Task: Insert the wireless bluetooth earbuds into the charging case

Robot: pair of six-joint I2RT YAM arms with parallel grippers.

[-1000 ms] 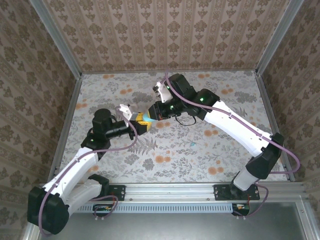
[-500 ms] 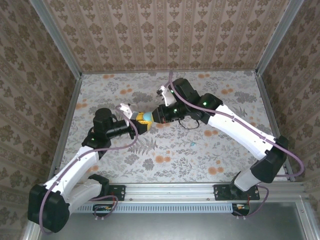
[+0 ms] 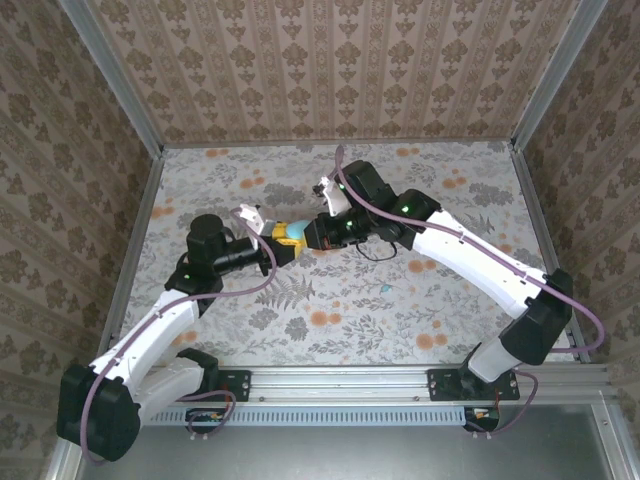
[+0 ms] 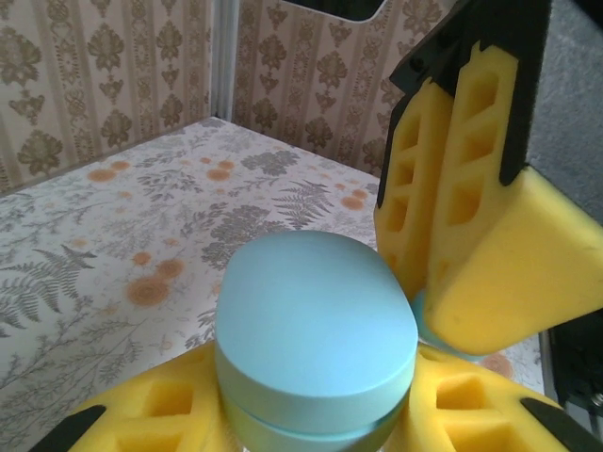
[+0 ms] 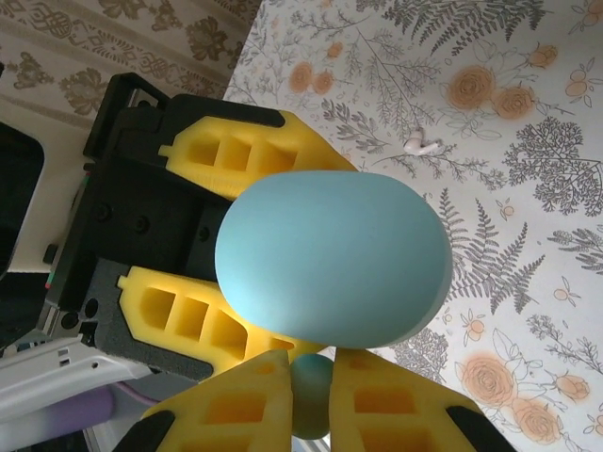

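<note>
My left gripper (image 4: 311,419) is shut on the teal pebble-like charging case (image 4: 316,325), its yellow fingers (image 5: 231,151) on either side of it. The case's lid looks closed, with only a seam showing. My right gripper (image 5: 316,367) is shut on a small teal earbud (image 5: 311,400), pinched upright between its yellow pads just below the case (image 5: 330,259). In the top view both grippers meet above the table's middle left, the left gripper (image 3: 278,247) holding the case (image 3: 290,233) and the right gripper (image 3: 303,238) touching or nearly touching it.
A white earbud (image 5: 421,146) lies loose on the floral table beyond the case. A tiny teal speck (image 3: 386,288) lies on the table below the right forearm. Patterned walls close in the table (image 3: 450,330) on three sides.
The right arm has shifted slightly and brought its gripper a little down and to the right. The left arm has stayed still, holding the case.
</note>
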